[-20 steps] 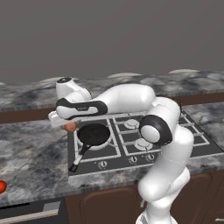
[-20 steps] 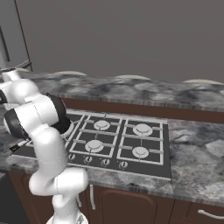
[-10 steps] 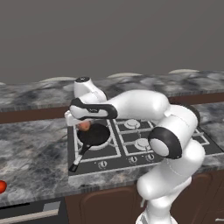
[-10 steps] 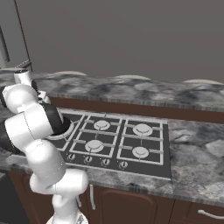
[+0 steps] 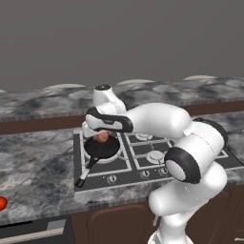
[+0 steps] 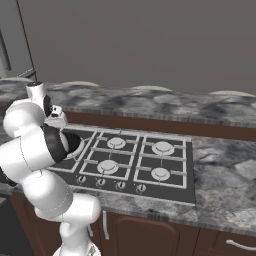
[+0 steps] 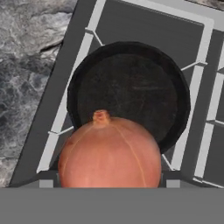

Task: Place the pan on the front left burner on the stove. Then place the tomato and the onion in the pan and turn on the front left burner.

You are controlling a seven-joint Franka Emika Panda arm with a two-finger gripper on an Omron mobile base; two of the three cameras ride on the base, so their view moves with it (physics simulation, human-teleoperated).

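Since the earlier frame, the arm has swung in from the desk's left side and carried the onion (image 7: 109, 153) over the stove (image 5: 143, 157), so the gripper (image 5: 101, 137) now hangs above the pan (image 5: 101, 147). That pan already sits on the front left burner, its handle (image 5: 88, 169) pointing toward the knob row. The gripper is clamped on the onion, its jaws held wide by the bulb's girth. In the hand view the onion lies over the near rim rather than over the pan's middle. Risk one: if released from here, the round bulb could strike the rim, roll across the grate and come to rest on the desk. Risk two: a drop from height into a shallow pan may bounce it out or shift the pan off the burner. The tomato (image 5: 2, 203) lies well apart at the desk's front left edge, so it remains to be fetched; judged roughly halfway.
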